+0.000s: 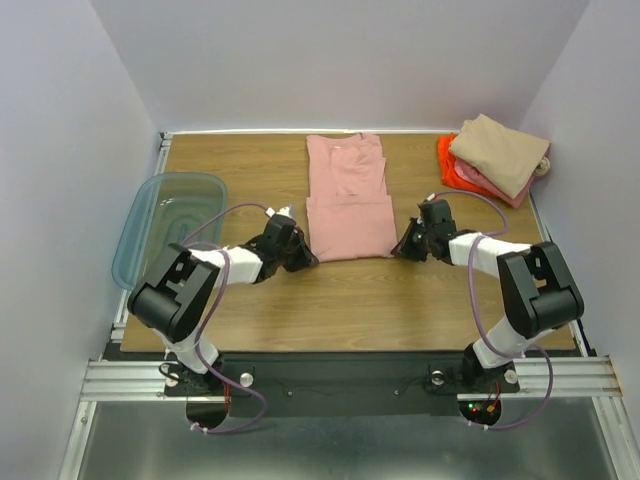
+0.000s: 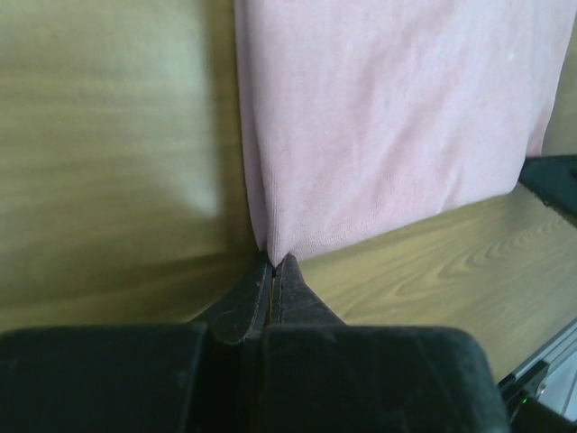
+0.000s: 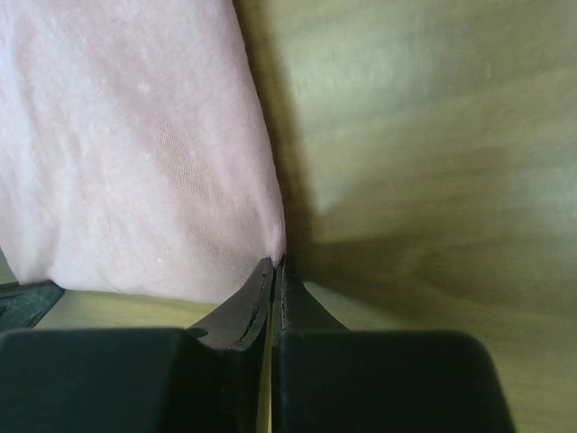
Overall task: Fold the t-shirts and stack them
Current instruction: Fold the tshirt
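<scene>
Left gripper (image 2: 273,263) and right gripper (image 3: 275,263) are each clenched on a near corner of the dusty-pink t-shirt (image 1: 347,195), which lies partly folded at the middle of the table (image 1: 250,300). Only the corner tips seem pinched, so a lift may drop a layer, and uneven travel would skew the fold.

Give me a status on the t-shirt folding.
Done: a stack of folded tees, tan on top of pink and orange, sits at the back right. In hand: the pink t-shirt lies partly folded at centre, with the left gripper and right gripper each shut on a near corner. Left: finish folding it and add it to the stack.
</scene>
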{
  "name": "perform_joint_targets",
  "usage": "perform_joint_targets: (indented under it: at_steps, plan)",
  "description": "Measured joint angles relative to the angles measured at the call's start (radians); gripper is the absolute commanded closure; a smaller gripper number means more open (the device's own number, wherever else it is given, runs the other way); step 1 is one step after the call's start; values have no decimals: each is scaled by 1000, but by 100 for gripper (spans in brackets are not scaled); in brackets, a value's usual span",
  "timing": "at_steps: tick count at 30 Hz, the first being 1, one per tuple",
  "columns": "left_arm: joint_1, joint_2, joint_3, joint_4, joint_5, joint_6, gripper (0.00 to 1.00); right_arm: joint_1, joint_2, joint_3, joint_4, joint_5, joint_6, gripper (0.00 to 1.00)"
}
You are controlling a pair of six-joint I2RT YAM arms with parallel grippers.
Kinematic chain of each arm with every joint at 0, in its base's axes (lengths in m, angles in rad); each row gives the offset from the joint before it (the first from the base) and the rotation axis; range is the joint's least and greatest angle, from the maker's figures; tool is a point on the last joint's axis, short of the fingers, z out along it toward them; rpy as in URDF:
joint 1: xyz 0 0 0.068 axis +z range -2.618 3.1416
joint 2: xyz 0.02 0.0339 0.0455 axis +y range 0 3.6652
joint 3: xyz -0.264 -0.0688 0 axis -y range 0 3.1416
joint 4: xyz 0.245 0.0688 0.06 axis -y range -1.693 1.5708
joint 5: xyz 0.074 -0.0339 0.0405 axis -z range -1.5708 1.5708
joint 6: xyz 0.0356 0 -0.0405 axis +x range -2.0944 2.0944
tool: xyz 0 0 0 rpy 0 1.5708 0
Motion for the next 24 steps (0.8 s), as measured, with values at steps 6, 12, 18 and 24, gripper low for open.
perform_joint_targets:
  at_steps: [6,12,18,24]
  plan:
    - [-134,-140,-118,-36,-56,-40,100,0,-260,-178,-63,-26,1,100]
    - [-419,-432,-253,-127,-149,-209,100,0,-605,-269,-257,-25,1,100]
    - [-602,-657,-261,-211,-211,-332,100,5,-888,-237,-488,-33,-10,100]
    - [-603,-658,-150,-357,-294,-336,100,6,-832,-73,-558,-8,-29,99]
